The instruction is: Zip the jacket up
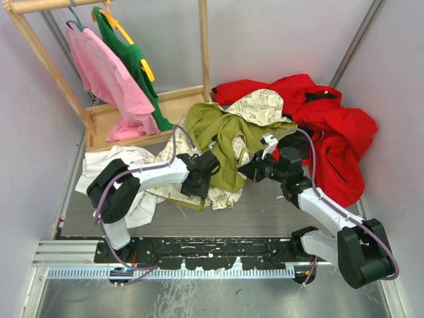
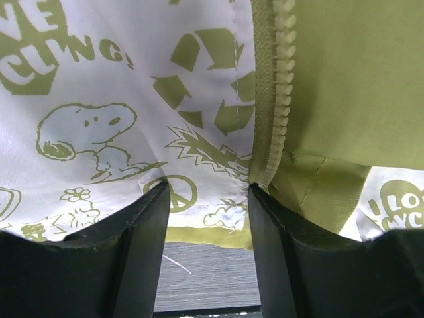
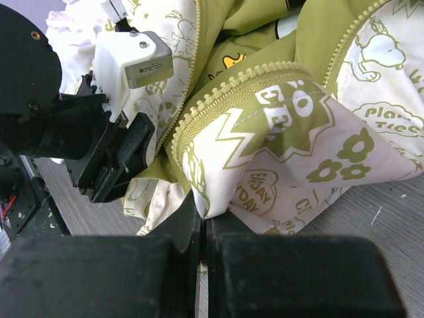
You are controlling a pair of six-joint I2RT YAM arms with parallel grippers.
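Left wrist view shows the left gripper (image 2: pixel 207 189) with its two fingers (image 2: pixel 119 258) spread wide and nothing clamped. The jacket (image 2: pixel 344 79) hangs right at their tips, and its zipper teeth (image 2: pixel 281 86) run down to the tip of the finger on the right of that view. Cream printed lining lies on one side of the teeth and olive cloth on the other. The right gripper (image 3: pixel 205 224) has its fingers pressed almost together, with only a thin slit between them. A fold of the jacket's cream lining drops into that slit, so it grips the cloth. A curved run of zipper lies just above. From above, both grippers meet at the near side of the jacket. It lies crumpled in the middle of the table (image 1: pixel 285 212), reaching toward the far edge. A red jacket (image 1: pixel 331 126) is heaped by the far right corner, touching it. A white garment (image 1: pixel 99 162) lies under the left arm near the left edge. A wooden rack (image 1: pixel 179 103) stands at the far left corner.
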